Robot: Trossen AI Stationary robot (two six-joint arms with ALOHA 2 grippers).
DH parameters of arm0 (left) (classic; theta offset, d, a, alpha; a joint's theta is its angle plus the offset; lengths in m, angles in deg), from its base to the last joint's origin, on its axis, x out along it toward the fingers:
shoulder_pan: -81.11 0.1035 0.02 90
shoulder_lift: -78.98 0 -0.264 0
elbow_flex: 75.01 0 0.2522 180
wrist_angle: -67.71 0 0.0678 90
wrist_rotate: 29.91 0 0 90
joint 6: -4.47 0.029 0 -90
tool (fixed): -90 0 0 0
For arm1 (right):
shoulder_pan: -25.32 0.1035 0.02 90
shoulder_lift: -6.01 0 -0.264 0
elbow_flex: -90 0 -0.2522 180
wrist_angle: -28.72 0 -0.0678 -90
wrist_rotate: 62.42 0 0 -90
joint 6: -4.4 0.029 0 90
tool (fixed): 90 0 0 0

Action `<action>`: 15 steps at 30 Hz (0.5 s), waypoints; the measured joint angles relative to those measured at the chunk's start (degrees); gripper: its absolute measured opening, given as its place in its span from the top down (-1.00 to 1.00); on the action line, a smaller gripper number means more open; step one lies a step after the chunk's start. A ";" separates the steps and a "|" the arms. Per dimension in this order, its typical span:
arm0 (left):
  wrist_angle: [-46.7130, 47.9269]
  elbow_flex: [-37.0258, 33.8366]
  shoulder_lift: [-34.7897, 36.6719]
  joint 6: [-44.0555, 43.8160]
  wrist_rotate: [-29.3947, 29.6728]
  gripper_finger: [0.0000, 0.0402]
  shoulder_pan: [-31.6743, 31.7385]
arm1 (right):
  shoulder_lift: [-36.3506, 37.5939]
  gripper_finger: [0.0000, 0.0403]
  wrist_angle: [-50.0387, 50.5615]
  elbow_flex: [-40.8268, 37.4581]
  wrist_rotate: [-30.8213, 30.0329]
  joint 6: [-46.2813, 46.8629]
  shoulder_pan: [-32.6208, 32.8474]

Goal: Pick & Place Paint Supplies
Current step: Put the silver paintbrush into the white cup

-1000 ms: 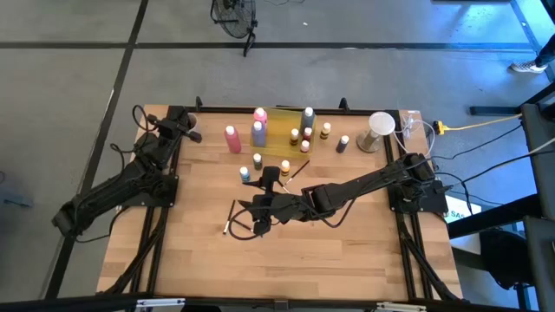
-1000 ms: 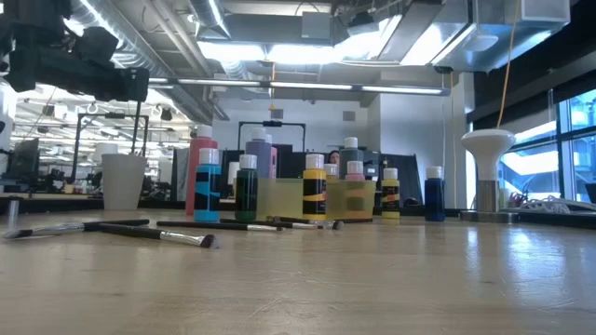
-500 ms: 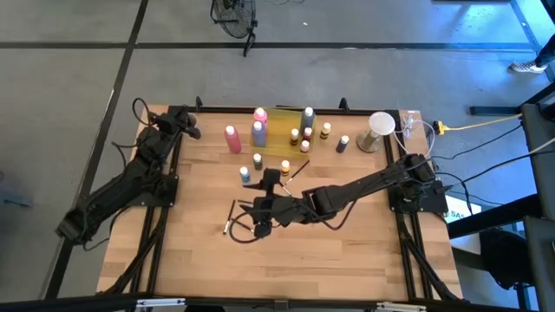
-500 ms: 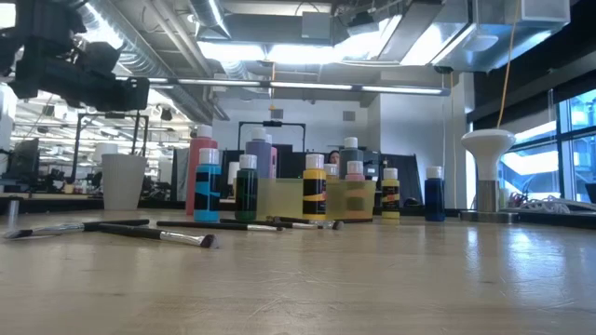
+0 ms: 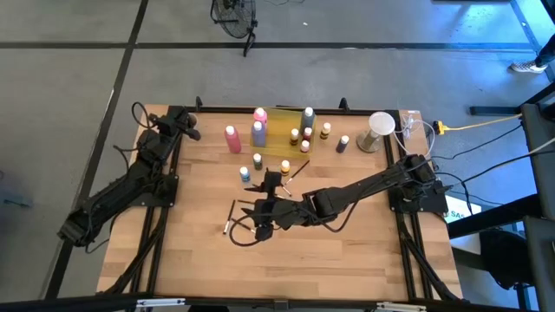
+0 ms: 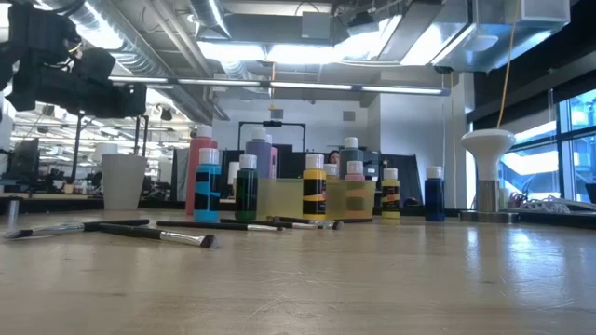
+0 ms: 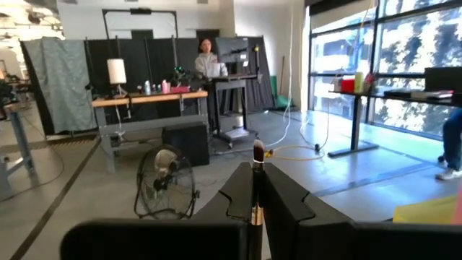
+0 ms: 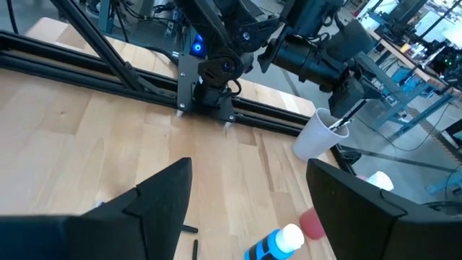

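Note:
My left gripper (image 7: 254, 180) is at the table's far left corner (image 5: 187, 130), above a white cup (image 6: 123, 181), and is shut on a thin dark brush (image 7: 256, 155). My right gripper (image 8: 249, 209) hangs open over the table's middle (image 5: 260, 227), high above a brush (image 5: 230, 217) that lies flat on the wood. Tall pink (image 5: 231, 139), purple (image 5: 257, 133) and grey (image 5: 308, 117) bottles stand at the far side. Small white-capped bottles (image 5: 257, 160) stand around them, and a blue one (image 8: 278, 242) shows just ahead of my right fingers. My left gripper pinches the brush between its two fingers. The brush lies along them and its free end (image 7: 257, 150) sticks out past the fingertips. It is lifted clear of the table. In the right wrist view its end (image 8: 339, 124) is at the cup's mouth; I cannot tell whether it touches.
A translucent yellow tray (image 5: 282, 130) sits among the bottles at the far edge. A second pale cup (image 5: 378, 130) stands at the far right. More brushes (image 6: 158, 233) lie left of centre. The near half of the table (image 5: 286, 269) is bare wood.
My left gripper, still shut on the brush, has tipped and shifted slightly above the white cup.

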 joint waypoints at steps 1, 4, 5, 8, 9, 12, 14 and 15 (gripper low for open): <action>0.28 -0.01 0.00 -0.04 0.07 0.96 0.00 | 0.00 -0.37 0.02 0.00 0.00 0.02 0.00; 0.46 -0.02 -0.10 -0.09 0.06 0.96 0.00 | 0.00 -0.37 0.14 0.00 0.00 0.20 0.10; 0.53 -0.02 -0.20 -0.09 0.05 0.96 0.00 | 0.00 -0.37 0.17 0.00 0.01 0.47 0.14; 0.53 -0.02 -0.72 -0.16 -0.02 0.96 0.00 | 0.00 -0.37 0.57 0.00 0.02 1.51 0.17; 0.56 -0.02 -1.03 -0.32 -0.29 0.96 0.00 | 0.00 -0.37 0.79 0.00 0.02 1.53 0.17; 0.56 -0.02 -1.88 -0.30 -1.25 0.96 -0.04 | 0.00 -0.37 1.41 0.00 0.00 1.59 0.16; 0.54 -0.02 -2.29 -0.31 -1.42 0.96 -0.04 | 0.00 -0.37 1.65 0.00 0.01 1.66 0.15; 0.53 -0.02 -2.45 -0.31 -1.42 0.96 -0.04 | 0.00 -0.37 1.72 0.00 0.00 1.66 0.16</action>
